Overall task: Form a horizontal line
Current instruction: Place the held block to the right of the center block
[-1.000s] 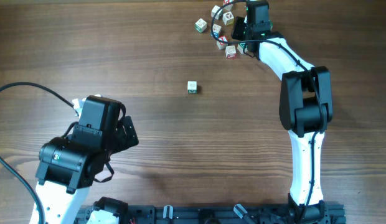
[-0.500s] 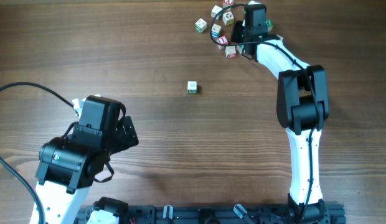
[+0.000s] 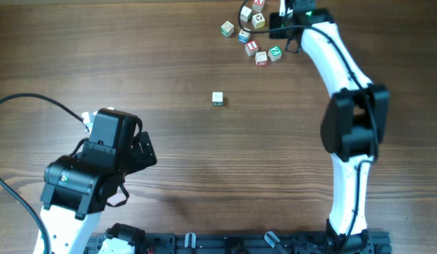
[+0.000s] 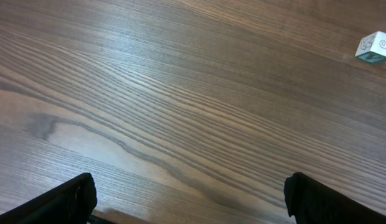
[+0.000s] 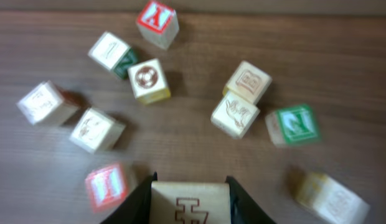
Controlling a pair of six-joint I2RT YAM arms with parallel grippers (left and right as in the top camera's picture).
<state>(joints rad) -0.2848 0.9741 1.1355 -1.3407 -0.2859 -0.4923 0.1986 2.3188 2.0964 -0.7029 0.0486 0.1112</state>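
My right gripper point(image 5: 192, 194) clamps a red-lettered cube point(image 5: 190, 209) over the loose cubes point(image 3: 250, 32) at one o'clock; my left gripper point(image 4: 196, 202) gapes wide, empty. No line yet: I judge this cube belongs beside the lone green-marked cube point(image 3: 217, 99) at the surface's centre.

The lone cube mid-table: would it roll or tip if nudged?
Probably slides rather than rolls: the lone cube shows flat faces and rests squarely on the table. Likely rigid and light, looking like a small wooden block.
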